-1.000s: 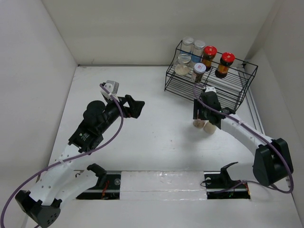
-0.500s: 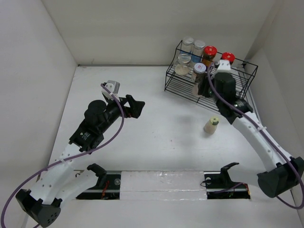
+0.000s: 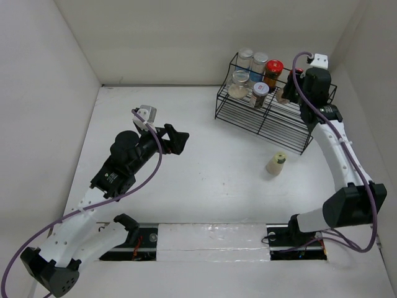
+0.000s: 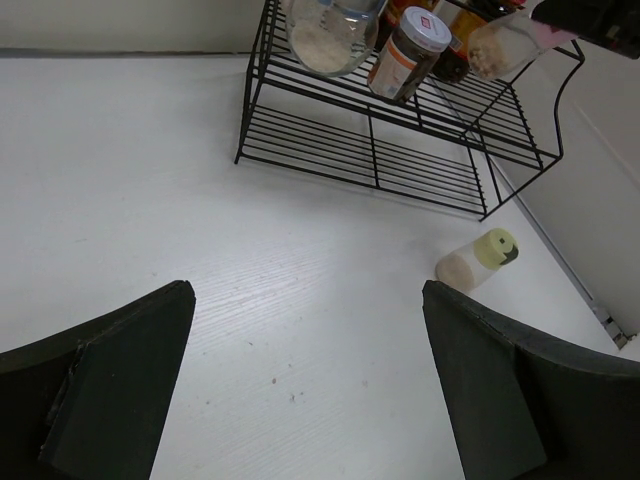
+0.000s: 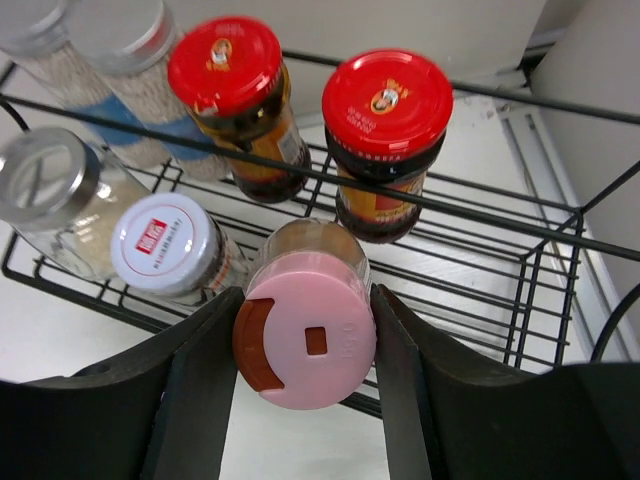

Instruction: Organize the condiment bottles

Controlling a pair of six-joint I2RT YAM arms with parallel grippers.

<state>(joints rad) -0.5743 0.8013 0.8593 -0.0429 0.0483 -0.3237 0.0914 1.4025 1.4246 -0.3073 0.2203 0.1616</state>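
Right gripper [image 5: 303,372] around one pink-capped shaker [image 5: 308,335]

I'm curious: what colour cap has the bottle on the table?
Yellow-green cap, clearest in left wrist view.

Eight small condiment bottles. Six stand upright on the upper tier of a black wire rack [image 3: 267,118]. At the back are two tall clear shakers [image 5: 130,45] with silver lids and blue labels, and beside them two dark amber jars [image 5: 387,110] with red lids. In front are a wide clear jar [image 5: 50,180] with a silver lid and a white-lidded jar [image 5: 163,243]. A pink-capped bottle [image 5: 305,345] is clamped between the fingers of the right gripper [image 5: 305,315], above the rack. A yellow-green-capped bottle [image 3: 276,163] stands alone, well apart from the rack.
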